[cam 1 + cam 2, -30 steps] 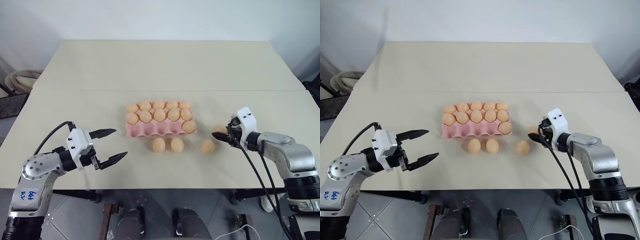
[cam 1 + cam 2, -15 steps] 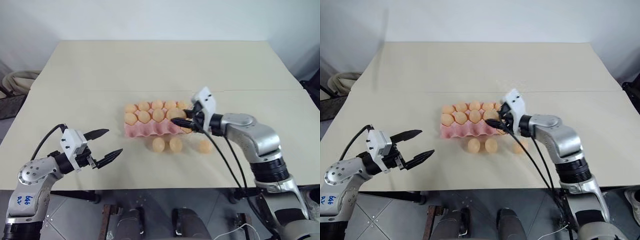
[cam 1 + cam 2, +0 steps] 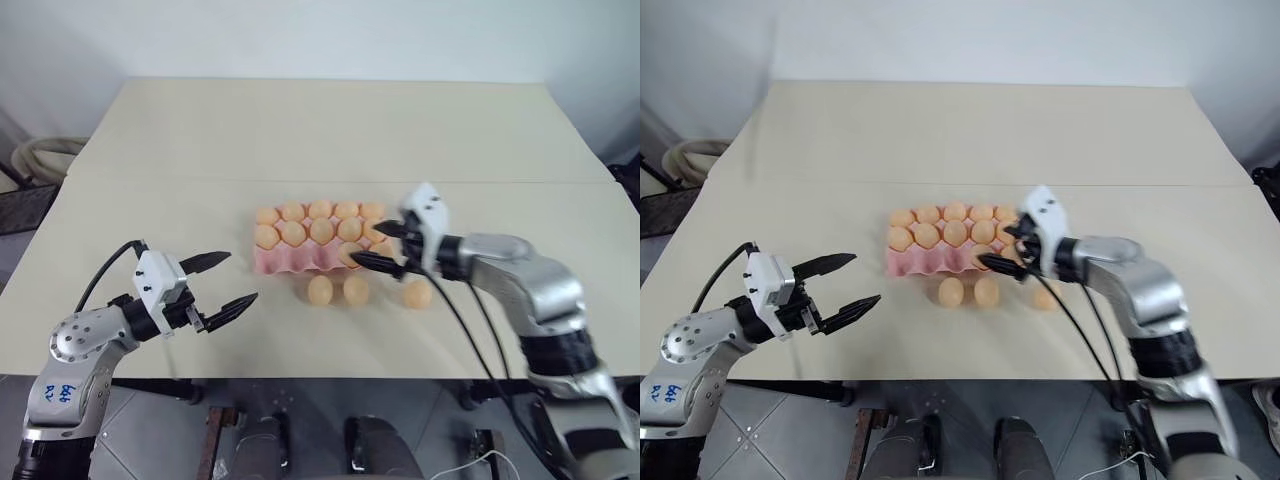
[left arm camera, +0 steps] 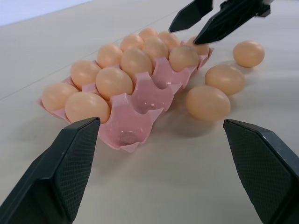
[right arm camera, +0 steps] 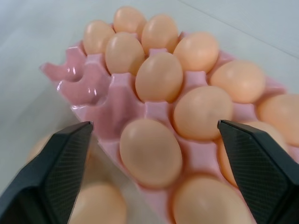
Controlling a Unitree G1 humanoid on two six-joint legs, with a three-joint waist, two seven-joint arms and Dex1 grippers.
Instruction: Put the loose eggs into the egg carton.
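Right gripper (image 3: 377,245) wide open, empty, above carton (image 3: 290,262). Left gripper (image 3: 222,281) wide open. Three loose eggs (image 3: 320,290) near edge: light, smooth, brittle; pinch gently across middle.

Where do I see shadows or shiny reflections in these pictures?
Left wrist view: soft shadows lie on the table beside the loose eggs and along the egg carton, and small bright glints sit in its empty pink cups. Right wrist view: the empty cups shine in the same way. Left eye view: the light is even and the shadows are faint.
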